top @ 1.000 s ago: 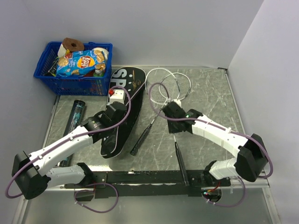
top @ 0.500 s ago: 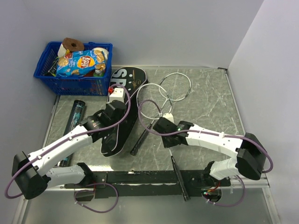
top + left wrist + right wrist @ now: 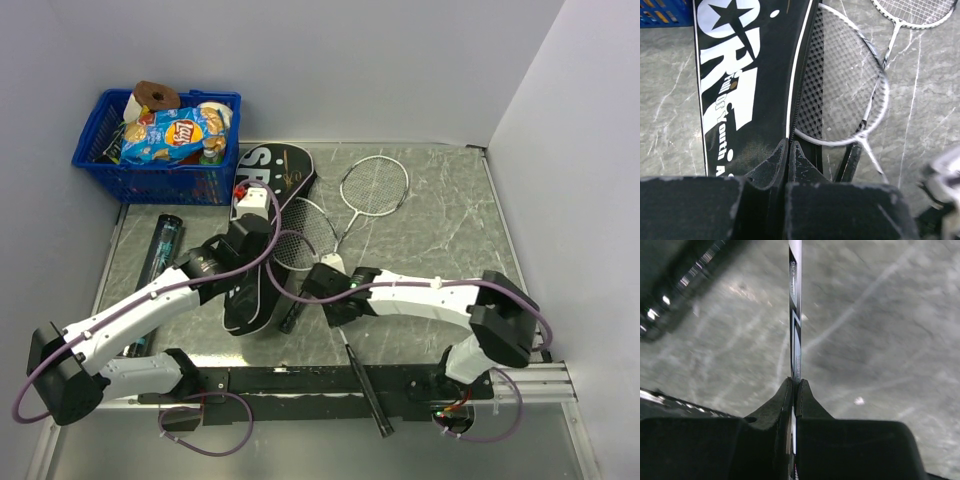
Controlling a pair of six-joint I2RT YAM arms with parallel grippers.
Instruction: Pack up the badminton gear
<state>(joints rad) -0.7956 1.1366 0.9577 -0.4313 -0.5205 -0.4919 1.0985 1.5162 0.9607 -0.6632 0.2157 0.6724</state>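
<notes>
The black bag (image 3: pixel 262 190) lettered SPORT lies left of centre. My left gripper (image 3: pixel 258 213) is shut on the bag's zip edge (image 3: pixel 790 125), its jaws (image 3: pixel 789 146) pinched together on it. One white-framed racket's head (image 3: pixel 850 90) lies partly inside the bag's opening (image 3: pixel 297 238). My right gripper (image 3: pixel 322 285) is shut on this racket's thin shaft (image 3: pixel 795 315), and its black handle (image 3: pixel 364 392) points over the near edge. The second racket (image 3: pixel 375 185) lies to the right, its handle (image 3: pixel 292 318) crossing near the bag. The dark tube (image 3: pixel 160 252) lies at the far left.
A blue basket (image 3: pixel 110 175) with a crisp packet (image 3: pixel 165 135) stands at the back left corner. Walls close the table at the back and right. The black base rail (image 3: pixel 300 380) runs along the near edge.
My right gripper has carried its racket left and nearer, and the racket's head has slid from beside the other racket into the bag's opening. The left gripper has stayed on the bag's edge.
</notes>
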